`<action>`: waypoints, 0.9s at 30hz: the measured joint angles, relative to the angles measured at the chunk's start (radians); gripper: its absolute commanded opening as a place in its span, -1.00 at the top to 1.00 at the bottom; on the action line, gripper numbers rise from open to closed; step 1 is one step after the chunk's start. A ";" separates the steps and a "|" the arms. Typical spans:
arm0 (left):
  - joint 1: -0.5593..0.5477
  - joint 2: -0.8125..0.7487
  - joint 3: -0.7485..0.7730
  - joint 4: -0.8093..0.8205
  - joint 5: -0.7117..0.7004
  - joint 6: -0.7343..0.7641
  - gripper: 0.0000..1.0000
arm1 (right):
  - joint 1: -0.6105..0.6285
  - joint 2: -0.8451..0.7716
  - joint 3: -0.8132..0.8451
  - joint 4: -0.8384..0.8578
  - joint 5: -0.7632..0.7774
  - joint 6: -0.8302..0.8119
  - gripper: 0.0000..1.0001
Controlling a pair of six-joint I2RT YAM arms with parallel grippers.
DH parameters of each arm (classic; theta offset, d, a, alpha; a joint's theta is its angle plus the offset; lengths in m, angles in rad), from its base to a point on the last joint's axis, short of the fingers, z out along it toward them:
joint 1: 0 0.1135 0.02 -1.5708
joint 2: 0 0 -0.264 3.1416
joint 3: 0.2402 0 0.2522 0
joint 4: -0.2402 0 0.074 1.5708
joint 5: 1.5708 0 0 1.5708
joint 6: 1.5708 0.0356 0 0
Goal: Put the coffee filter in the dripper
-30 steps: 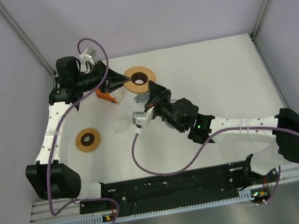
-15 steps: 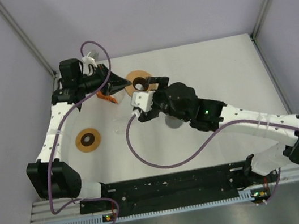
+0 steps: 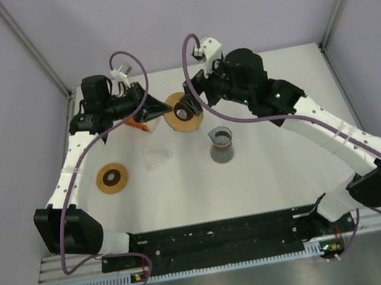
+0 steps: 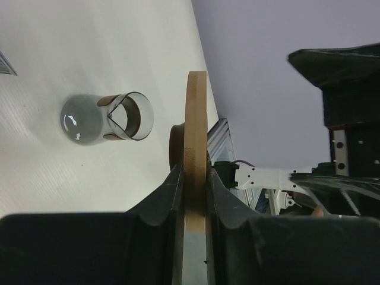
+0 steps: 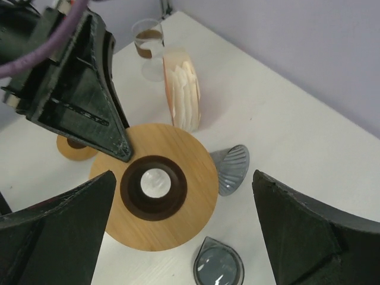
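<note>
Task barely begun.

- **Left gripper** (image 4: 195, 173): clamped on the rim of the dripper (image 4: 196, 107), a wooden disc with a dark centre hole. It held the disc roughly level near the middle of the table's back edge. The disc was lifted well clear of the table.
- **Right gripper** (image 5: 183, 184): hung just over the disc, jaws wide apart, nothing in them.
- **Coffee filter:** none picked. The filter stack (image 5: 181, 89) stood on edge on the table near the dripper, touched by neither gripper.
- **Dripper hole:** bare, no paper in it.
- **Glass carafe** (image 3: 220, 145): upright mid-table, apart from both grippers. It looked empty, though the tinted glass left some doubt.
- **Second wooden ring** (image 3: 111, 177): lay flat at the left.

Left to do, by my reckoning: pull one filter and seat it in the dripper.
</note>
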 measured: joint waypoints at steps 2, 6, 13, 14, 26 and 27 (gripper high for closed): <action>0.000 -0.008 -0.001 0.000 0.000 0.006 1.00 | 0.000 0.029 0.009 -0.033 -0.002 0.030 -0.78; 0.000 -0.018 -0.001 0.000 0.000 0.010 1.00 | 0.001 0.086 0.009 -0.109 0.004 0.066 -0.59; -0.002 -0.019 -0.002 0.001 0.001 0.009 1.00 | 0.001 0.138 0.025 -0.161 0.023 0.082 -0.38; -0.002 -0.019 -0.002 0.001 0.001 0.009 1.00 | 0.001 0.146 0.034 -0.162 0.024 0.083 -0.33; -0.002 -0.026 -0.007 -0.009 -0.016 0.066 -0.04 | -0.013 0.185 0.058 -0.173 0.027 0.121 1.00; -0.002 -0.026 -0.003 -0.024 -0.032 0.080 -0.17 | -0.015 0.184 0.058 -0.175 0.033 0.118 1.00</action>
